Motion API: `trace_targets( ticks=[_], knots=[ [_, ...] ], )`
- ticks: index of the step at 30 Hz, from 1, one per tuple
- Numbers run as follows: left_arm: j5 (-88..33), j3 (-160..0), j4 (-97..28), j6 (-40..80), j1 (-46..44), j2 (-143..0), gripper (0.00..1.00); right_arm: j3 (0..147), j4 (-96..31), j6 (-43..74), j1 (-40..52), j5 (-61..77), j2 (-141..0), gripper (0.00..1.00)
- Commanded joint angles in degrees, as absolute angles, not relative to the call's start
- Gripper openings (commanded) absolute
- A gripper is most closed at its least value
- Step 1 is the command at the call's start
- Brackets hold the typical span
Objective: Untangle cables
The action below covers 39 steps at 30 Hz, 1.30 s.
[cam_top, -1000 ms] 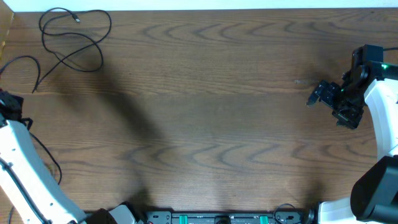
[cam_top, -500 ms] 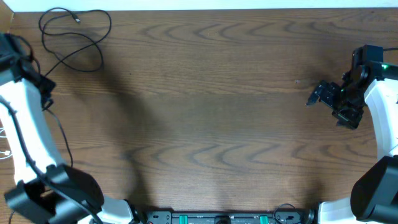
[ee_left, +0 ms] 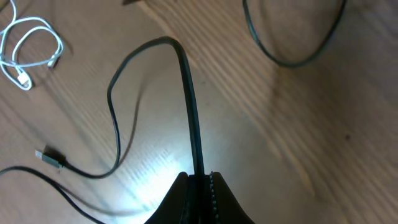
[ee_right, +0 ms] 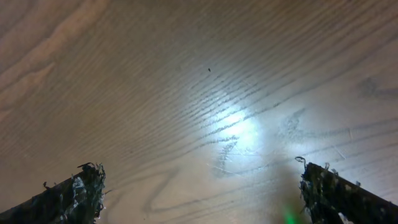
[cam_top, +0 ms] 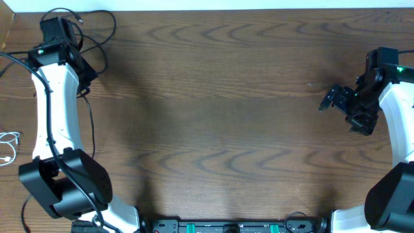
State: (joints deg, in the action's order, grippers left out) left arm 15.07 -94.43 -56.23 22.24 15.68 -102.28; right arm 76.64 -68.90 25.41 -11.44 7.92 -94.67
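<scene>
At ten o'clock, left gripper (ee_left: pixel 199 178) pinches a black cable (ee_left: pixel 190 93).
Right gripper (ee_right: pixel 202 182) spread at three. Hard pull could cinch its loops.

Notebook, rig appearance only. I see both arms built alike, with glossy white tubular links joined by matte black joint housings: left arm (cam_top: pixel 55 110), right arm (cam_top: pixel 396 123). A thin black wire (cam_top: pixel 47 120) runs along the left arm's long white link. There is a small green indicator light (cam_top: pixel 400 70) on the right arm's black wrist housing. Left hand (ee_left: pixel 198 185): black fingers with finely ribbed inner edges. Right hand (ee_right: pixel 205 196): black fingers (ee_right: pixel 71 196), their pad tips frayed and grey-flecked.
</scene>
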Motion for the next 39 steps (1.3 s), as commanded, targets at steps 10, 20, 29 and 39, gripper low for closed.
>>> trace_targets(
  ticks=[10,20,29,39],
  knots=[
    [15.42,-94.19,-56.64,20.82,16.14,-110.59,0.17,76.27,-70.32,25.19,-11.51,8.54,-95.07,0.99],
    [15.42,-94.48,-58.22,22.02,16.21,-109.84,0.77,76.27,-70.22,25.21,-11.51,8.54,-95.07,0.99],
    [15.18,-93.27,-68.58,48.73,23.42,-108.01,0.79,76.27,-70.06,25.21,-11.51,8.51,-95.07,0.99],
    [6.59,-88.36,-69.65,54.65,41.65,-108.01,0.79,76.27,-68.79,25.21,-11.51,8.54,-95.07,0.99]
  ],
)
